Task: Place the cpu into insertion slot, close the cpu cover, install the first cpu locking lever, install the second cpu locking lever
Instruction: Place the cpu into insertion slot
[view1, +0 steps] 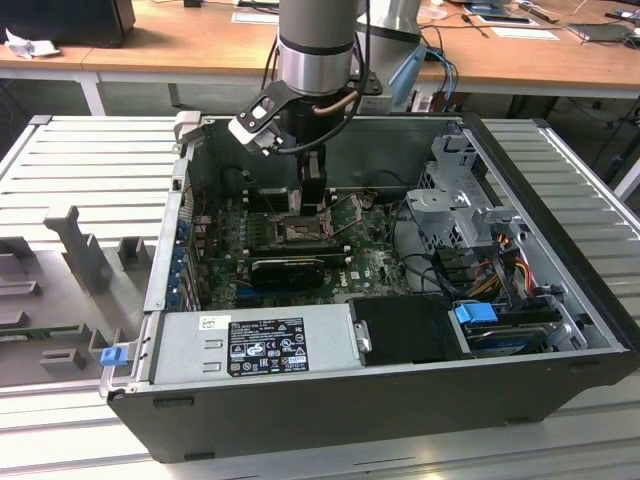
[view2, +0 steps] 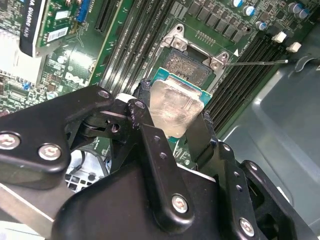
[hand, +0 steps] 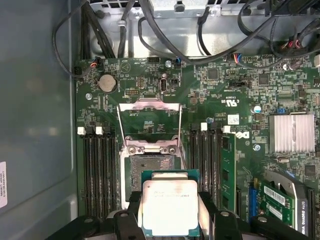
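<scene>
the flat square cpu (hand: 167, 207) has a pale silver-grey metal top and a green rim. the gripper (hand: 169, 200) is matte black. the square insertion slot (hand: 150, 170) is dark grey, its thin metal cpu cover (hand: 148, 104) silvery, on a green circuit board (hand: 150, 80) flecked with pale print.

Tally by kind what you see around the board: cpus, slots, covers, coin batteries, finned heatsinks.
cpu: 1
slot: 1
cover: 1
coin battery: 1
heatsink: 1
Total: 5
</scene>
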